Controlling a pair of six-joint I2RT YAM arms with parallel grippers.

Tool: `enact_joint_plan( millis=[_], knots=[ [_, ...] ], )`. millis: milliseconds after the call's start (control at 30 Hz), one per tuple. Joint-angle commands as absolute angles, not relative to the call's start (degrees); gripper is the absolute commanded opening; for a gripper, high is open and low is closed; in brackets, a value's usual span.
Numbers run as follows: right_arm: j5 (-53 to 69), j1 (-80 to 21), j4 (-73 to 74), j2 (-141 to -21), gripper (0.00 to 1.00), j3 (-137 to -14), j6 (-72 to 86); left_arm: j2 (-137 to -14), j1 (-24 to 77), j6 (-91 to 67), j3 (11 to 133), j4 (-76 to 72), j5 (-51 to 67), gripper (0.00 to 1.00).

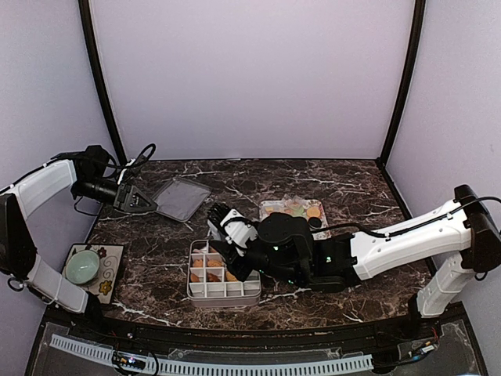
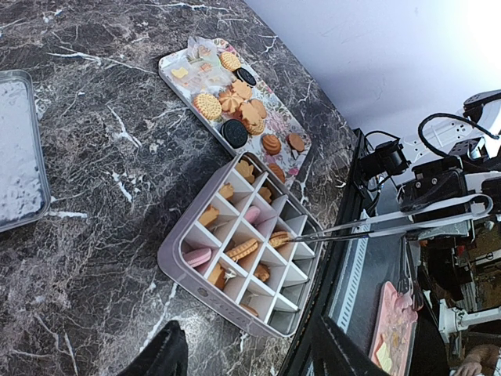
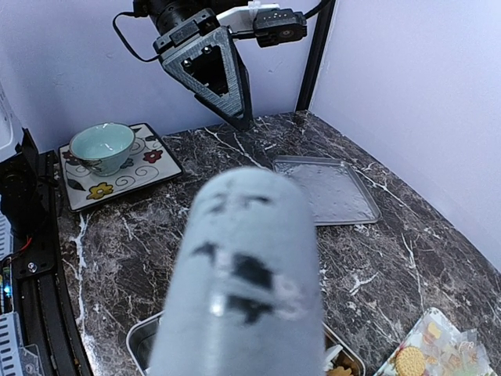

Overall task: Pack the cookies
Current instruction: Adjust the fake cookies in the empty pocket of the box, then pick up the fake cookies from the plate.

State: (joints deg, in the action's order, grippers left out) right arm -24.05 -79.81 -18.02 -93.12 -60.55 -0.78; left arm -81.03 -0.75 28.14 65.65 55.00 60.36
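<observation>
Loose cookies lie on the flower-patterned tray, mostly golden rounds with two black ones. Beside it stands a grey divided box with pink and golden cookies in several compartments. My right gripper is shut on metal tongs. The tongs' tips pinch a golden cookie at a compartment on the box's right side. In the right wrist view the blurred tongs handle hides my fingers. My left gripper hangs open and empty, off to the left of the box, above the table's back left.
The box's flat metal lid lies on the marble table at the back left, just under my left gripper. A green cup sits on a flowered coaster at the near left edge. The flower tray is behind my right arm.
</observation>
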Motion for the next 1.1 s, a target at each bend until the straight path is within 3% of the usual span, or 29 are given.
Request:
enact_joint_plan(
  millis=[0, 133, 367, 667, 1067],
  knots=[
    [-25.3, -79.5, -21.3, -93.1, 0.19, -61.9, 0.4, -80.9, -1.0, 29.4, 66.3, 56.3, 60.8, 0.55],
    [-27.9, -78.7, -20.8, -91.9, 0.2, -61.3, -0.1, -80.9, -1.0, 29.4, 66.4, 56.4, 60.7, 0.55],
    [-31.3, -74.2, -20.2, -79.7, 0.26, -55.1, 0.8, -81.1, -1.0, 29.5, 66.6, 56.3, 60.4, 0.55],
    [-35.3, -64.5, -16.6, -67.6, 0.4, -42.2, 6.4, -81.9, -1.0, 29.0, 66.9, 56.3, 59.4, 0.57],
    [-30.2, -58.8, -19.8, -68.7, 0.46, -36.9, 11.8, -81.6, -1.0, 28.6, 66.5, 55.5, 59.0, 0.58]
  ],
)
